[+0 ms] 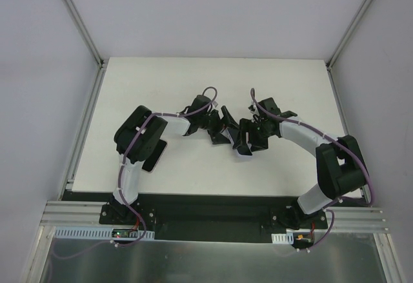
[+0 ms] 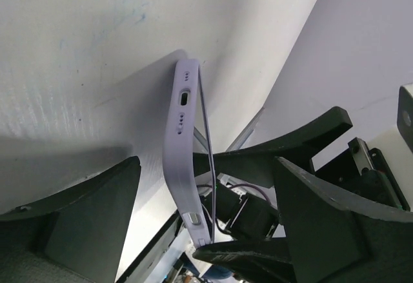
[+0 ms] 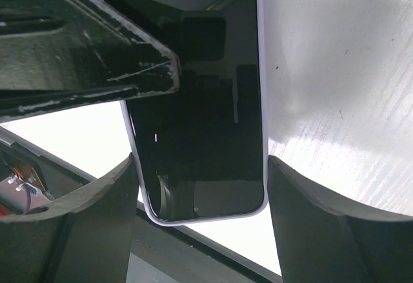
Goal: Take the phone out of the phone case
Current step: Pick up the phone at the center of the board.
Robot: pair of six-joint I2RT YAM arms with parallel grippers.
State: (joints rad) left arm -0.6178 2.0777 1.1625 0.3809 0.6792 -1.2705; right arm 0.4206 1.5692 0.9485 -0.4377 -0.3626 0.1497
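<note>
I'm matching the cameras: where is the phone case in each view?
Top: case at centre, above the table.
Left wrist: centre, edge-on, lavender; table behind.
Right wrist: centre, screen facing the camera; table at right.
Shared landmark: the white table.

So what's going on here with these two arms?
The right gripper clamps a lilac case across its width over the white table, with the black phone still inside. The left gripper is open around the case's edge, one finger crossing in front of the screen, not gripping yet. The phone has not come out.
</note>
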